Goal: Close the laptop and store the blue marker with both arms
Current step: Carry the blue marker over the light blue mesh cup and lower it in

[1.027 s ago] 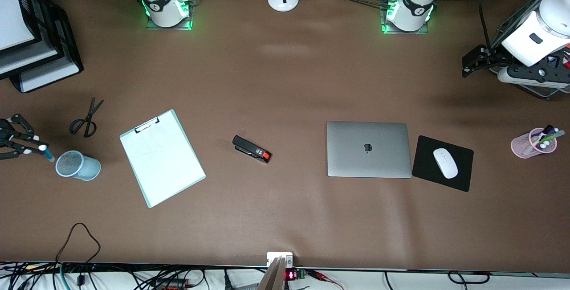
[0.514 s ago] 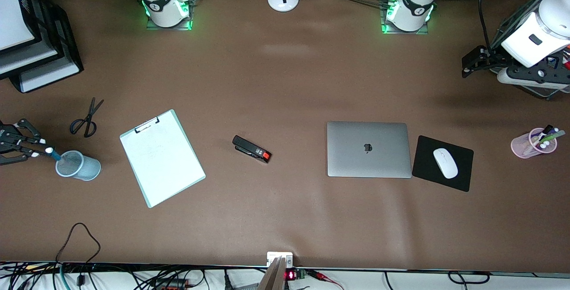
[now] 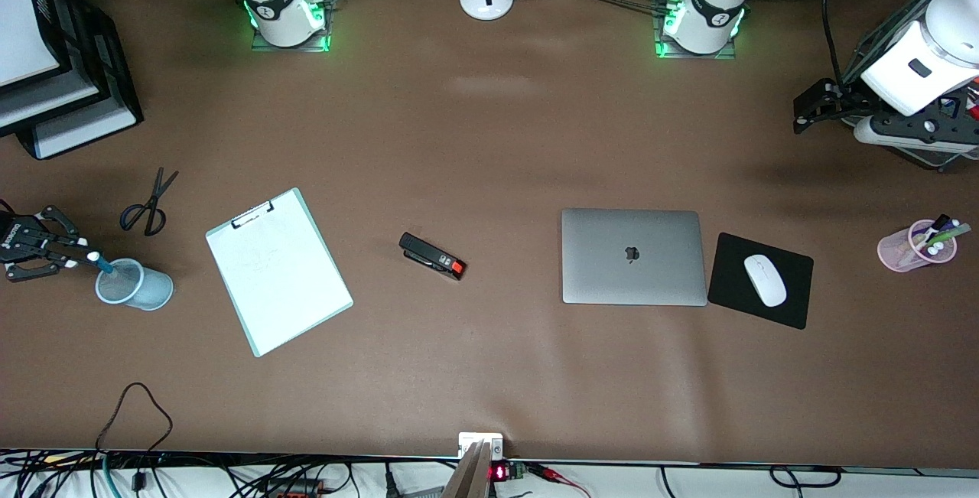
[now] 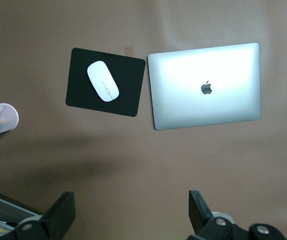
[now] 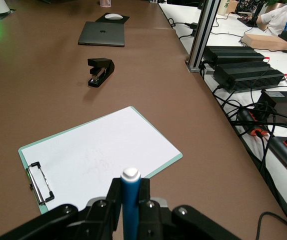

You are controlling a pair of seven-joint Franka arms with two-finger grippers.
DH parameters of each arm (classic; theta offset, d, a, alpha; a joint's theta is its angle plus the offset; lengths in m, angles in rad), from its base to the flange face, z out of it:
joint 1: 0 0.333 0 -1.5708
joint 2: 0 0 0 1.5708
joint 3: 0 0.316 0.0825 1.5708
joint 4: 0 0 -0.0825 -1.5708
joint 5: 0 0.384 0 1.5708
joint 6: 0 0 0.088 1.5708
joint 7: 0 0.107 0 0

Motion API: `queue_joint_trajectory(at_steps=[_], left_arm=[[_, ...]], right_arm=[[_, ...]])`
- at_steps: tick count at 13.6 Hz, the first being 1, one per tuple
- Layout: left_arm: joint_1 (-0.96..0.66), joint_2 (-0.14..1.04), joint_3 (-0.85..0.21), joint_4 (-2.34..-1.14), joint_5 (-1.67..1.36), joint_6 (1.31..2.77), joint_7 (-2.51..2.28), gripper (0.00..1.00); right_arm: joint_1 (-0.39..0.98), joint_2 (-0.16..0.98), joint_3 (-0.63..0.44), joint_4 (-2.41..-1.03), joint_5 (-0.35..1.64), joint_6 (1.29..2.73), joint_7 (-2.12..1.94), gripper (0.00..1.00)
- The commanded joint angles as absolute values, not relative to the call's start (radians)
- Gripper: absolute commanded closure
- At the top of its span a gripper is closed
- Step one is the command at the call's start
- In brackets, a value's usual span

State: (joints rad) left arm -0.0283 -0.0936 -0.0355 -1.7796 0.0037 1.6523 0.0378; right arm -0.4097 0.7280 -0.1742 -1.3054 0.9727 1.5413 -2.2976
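The laptop [image 3: 633, 257] lies shut on the table, apple logo up; it also shows in the left wrist view [image 4: 206, 85] and small in the right wrist view [image 5: 102, 34]. My right gripper [image 3: 76, 255] is shut on the blue marker [image 3: 99, 262], which slants with its lower end at the rim of a light-blue mesh cup [image 3: 153, 291] at the right arm's end of the table. In the right wrist view the marker [image 5: 130, 200] stands between the fingers of my right gripper [image 5: 130, 187], white end up. My left gripper [image 3: 803, 112] hangs open and empty above the left arm's end of the table; its jaws [image 4: 131, 205] stand wide apart.
A clipboard [image 3: 279, 272] and a black stapler [image 3: 432, 255] lie between the cup and the laptop, and scissors lie near the cup. A black mouse pad [image 3: 795, 307] with a white mouse [image 3: 765, 280] lies beside the laptop. A pink pen cup [image 3: 906, 249] and black paper trays [image 3: 61, 77] stand at the table's ends.
My right gripper has lowered the blue marker toward the mesh cup, and the marker's lower end now reaches the cup's rim. The left arm has barely moved.
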Motion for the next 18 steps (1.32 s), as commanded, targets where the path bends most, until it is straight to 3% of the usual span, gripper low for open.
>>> queue_joint_trajectory(at_steps=[1, 18], left_arm=[[-0.031, -0.083, -0.029, -1.759, 0.002, 1.638, 0.049, 0.00], [-0.026, -0.075, -0.021, -1.752, -0.006, 1.629, 0.054, 0.00]], right_arm=[[-0.423, 0.758, -0.161, -1.267, 0.973, 1.529, -2.324, 1.00], [-0.423, 0.847, -0.158, -1.238, 0.973, 1.606, -2.422, 1.00]])
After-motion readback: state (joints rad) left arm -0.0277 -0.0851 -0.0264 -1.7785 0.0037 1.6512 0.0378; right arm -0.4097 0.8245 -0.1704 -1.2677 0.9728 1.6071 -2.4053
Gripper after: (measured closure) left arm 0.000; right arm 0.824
